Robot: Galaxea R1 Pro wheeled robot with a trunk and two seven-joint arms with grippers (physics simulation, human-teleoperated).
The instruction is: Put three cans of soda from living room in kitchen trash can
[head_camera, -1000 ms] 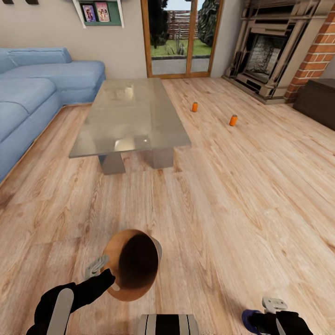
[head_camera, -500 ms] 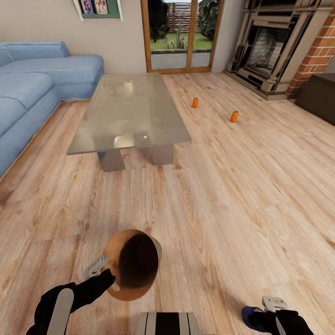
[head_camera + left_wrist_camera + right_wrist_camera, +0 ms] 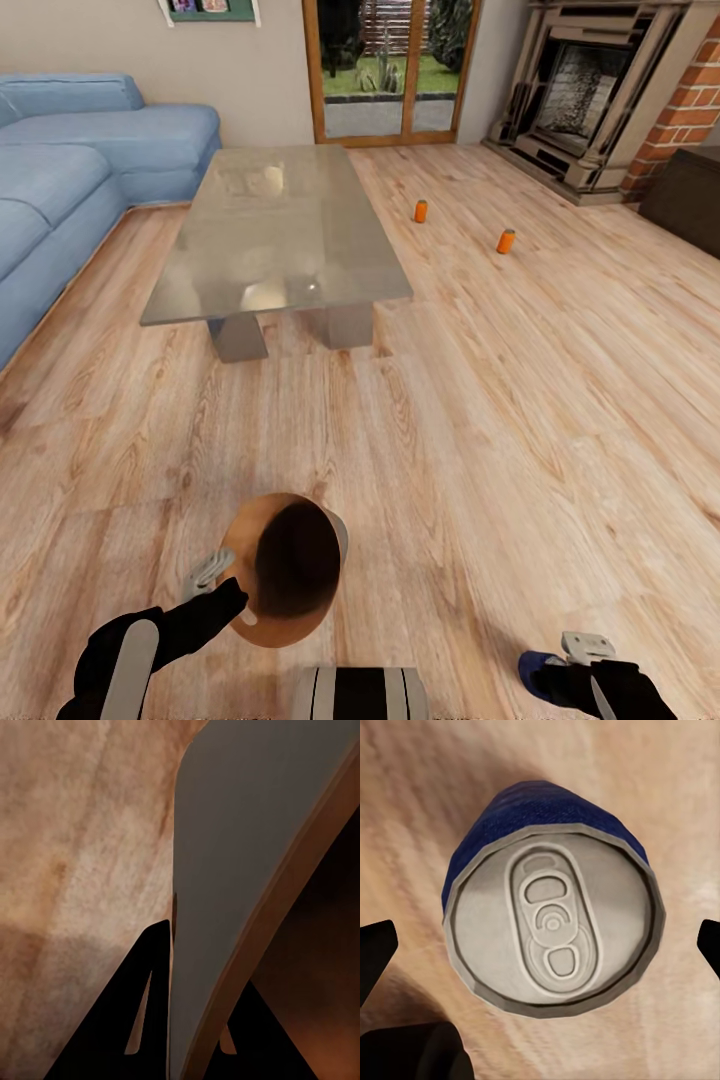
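At seven o'clock in the head view: left gripper, jaws clamped on the rim of the bin, which is tipped, its dark mouth facing up and to the right. At five o'clock: right gripper, jaws apart around a blue can, apparently held; top toward the camera. At one o'clock, on the floor to the right of the table: two orange cans, upright, well apart.

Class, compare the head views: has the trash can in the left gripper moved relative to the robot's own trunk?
No. The trash can keeps its place beside the trunk; the room shifted because the camera moved.
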